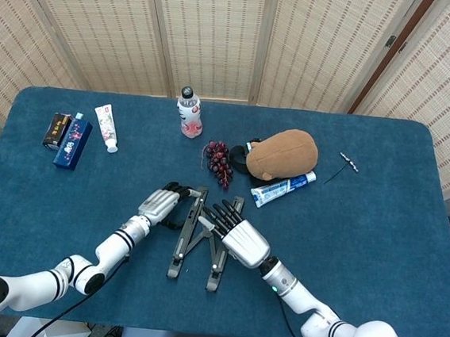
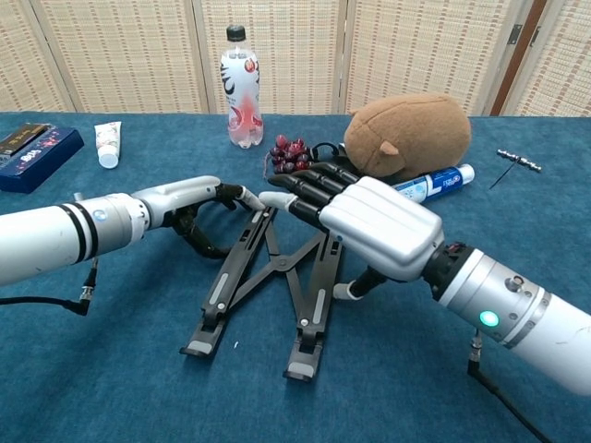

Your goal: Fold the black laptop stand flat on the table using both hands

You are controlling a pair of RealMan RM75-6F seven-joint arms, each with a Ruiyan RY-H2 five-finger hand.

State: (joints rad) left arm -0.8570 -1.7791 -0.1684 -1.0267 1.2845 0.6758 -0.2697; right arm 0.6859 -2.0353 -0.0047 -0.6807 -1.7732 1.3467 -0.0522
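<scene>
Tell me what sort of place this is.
Probably a robot teleoperation test setup rather than a home or office: a table covered in blue cloth, woven folding screens closing off the back, and unrelated props laid out, such as a plush toy, grapes and a drink bottle.
</scene>
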